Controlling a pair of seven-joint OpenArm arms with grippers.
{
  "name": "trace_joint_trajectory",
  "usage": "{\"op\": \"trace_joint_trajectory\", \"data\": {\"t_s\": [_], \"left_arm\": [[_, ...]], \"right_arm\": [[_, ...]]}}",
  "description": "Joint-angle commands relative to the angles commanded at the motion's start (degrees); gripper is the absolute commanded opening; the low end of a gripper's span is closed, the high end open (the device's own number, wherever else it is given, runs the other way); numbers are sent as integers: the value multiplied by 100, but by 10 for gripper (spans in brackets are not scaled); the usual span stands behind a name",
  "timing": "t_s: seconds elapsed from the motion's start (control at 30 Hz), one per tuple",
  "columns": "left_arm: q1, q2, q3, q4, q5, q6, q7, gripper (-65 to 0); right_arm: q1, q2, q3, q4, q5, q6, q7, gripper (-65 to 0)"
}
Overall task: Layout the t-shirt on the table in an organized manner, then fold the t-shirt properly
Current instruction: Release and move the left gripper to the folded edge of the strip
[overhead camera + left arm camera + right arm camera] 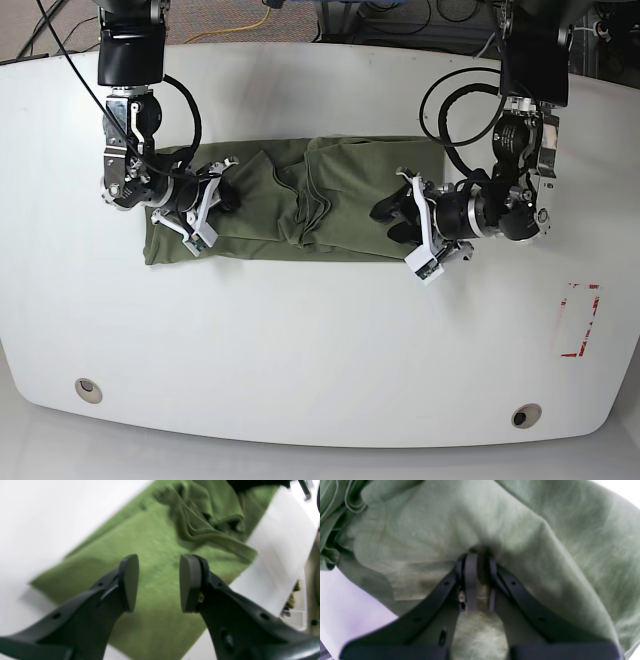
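Observation:
The olive-green t-shirt (290, 205) lies bunched in a rough band across the middle of the white table (320, 350), with folds piled near its centre. My right gripper (228, 190) is at the shirt's left part. In the right wrist view that gripper (480, 555) is shut on a pinched ridge of t-shirt (420, 530) fabric. My left gripper (390, 220) hovers over the shirt's right end. The left wrist view shows this gripper (159, 582) open, nothing between its pads, above a flat stretch of t-shirt (155, 542) with crumpled folds beyond.
A red tape rectangle (578, 320) marks the table at the right. Two round grommet holes (88, 388) (526, 414) sit near the front edge. Cables (250, 25) run behind the table's far edge.

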Motion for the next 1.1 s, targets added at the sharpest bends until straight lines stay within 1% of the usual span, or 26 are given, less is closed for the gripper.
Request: {"op": "trace_joint_trajectory", "data": {"t_s": [0.03,0.07,0.13,0.23,0.37,0.5,0.6,0.67,0.73,0.8,0.87,0.93,0.97,1.0,1.1], "left_arm": [[53,26,18,0,9,0,0,-396],[105,132,149,-9,9,0,0,-396],[132,185,378,-97,26,0,-9,-396],[149,281,703,-404,220,0,-62,-397],[343,334,905,-888,571,0,-527,-397],[316,308,1160,-1266,615,0,-826,-397],[299,308,1143,-1064,607,-9,-826,-397],[290,308,1143,-668,607,-9,-774,-397],[185,308,1090,-79,598,-35,-484,-397],[123,334,967,343,598,-176,-273,-397],[88,343,659,747,501,-180,-141,-397],[79,308,457,747,396,-180,-141,-397],[79,264,264,695,334,-180,-141,-397],[79,158,88,642,299,-180,-141,-397],[79,-44,-158,431,316,-180,-149,-397]], "right_arm": [[0,0,0,0,0,0,0,-595],[0,0,-9,0,0,0,0,-595],[0,0,-9,0,0,0,0,-595],[0,0,0,0,0,0,0,-595],[0,0,0,9,0,0,0,-595],[0,0,9,9,18,0,0,-595],[0,0,9,9,18,0,0,-595],[0,0,9,9,18,0,0,-595],[0,0,9,9,9,0,0,-595],[0,0,9,9,9,0,0,-595],[0,0,9,9,9,0,0,-595],[0,0,9,9,18,0,0,-595],[0,0,9,9,18,0,0,-595],[0,9,9,9,9,0,0,-595],[0,35,9,9,0,0,0,-595]]}}
